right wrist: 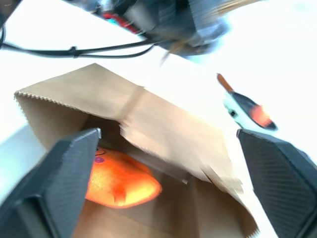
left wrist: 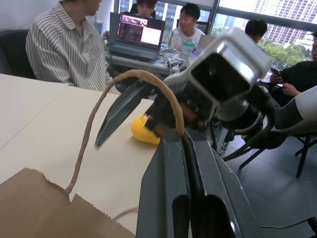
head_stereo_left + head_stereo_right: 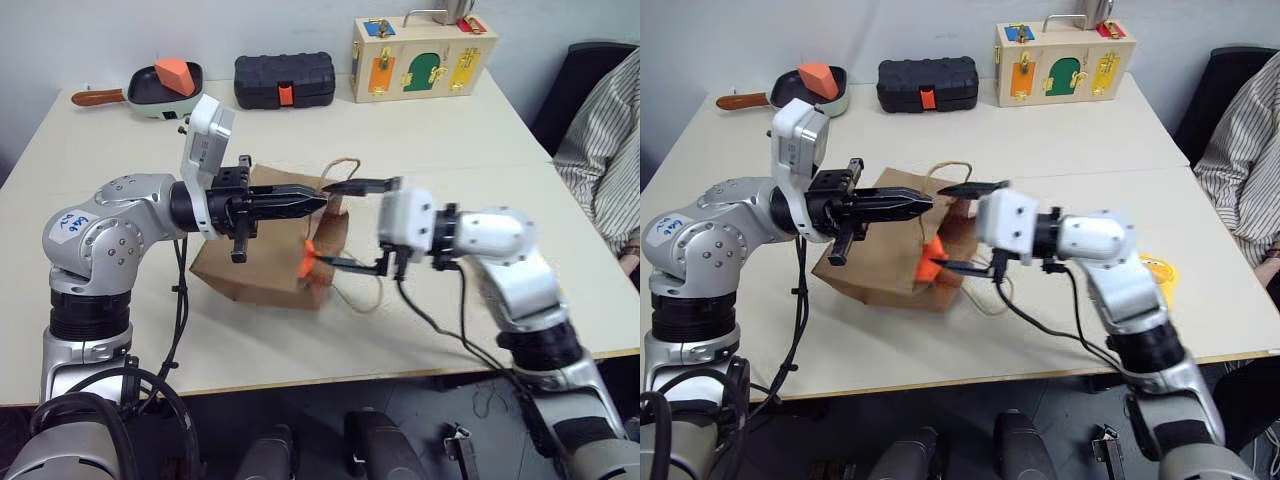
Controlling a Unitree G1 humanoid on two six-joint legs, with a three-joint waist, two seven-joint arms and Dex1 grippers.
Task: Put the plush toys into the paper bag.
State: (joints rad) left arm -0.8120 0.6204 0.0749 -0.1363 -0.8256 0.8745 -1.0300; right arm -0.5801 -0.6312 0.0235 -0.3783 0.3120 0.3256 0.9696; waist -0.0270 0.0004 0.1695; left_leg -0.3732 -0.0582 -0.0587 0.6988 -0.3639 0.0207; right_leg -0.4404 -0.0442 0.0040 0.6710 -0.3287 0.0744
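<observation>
The brown paper bag [image 3: 255,270] lies tilted on the table with its mouth toward my right arm. My left gripper [image 3: 318,200] is shut on one of its loop handles [image 2: 129,77] and holds that side of the mouth up. The orange plush toy [image 1: 119,181] lies just inside the bag's mouth. My right gripper [image 3: 355,225] is open right at the mouth, one finger above and one below, holding nothing. The yellow plush toy [image 3: 1160,272] sits on the table behind my right forearm.
At the back of the table stand a pan [image 3: 150,92] with a hard orange wedge block [image 3: 178,72], a black case [image 3: 284,80] and a wooden lock box [image 3: 423,55]. A person in a striped shirt [image 3: 600,140] sits at the right edge.
</observation>
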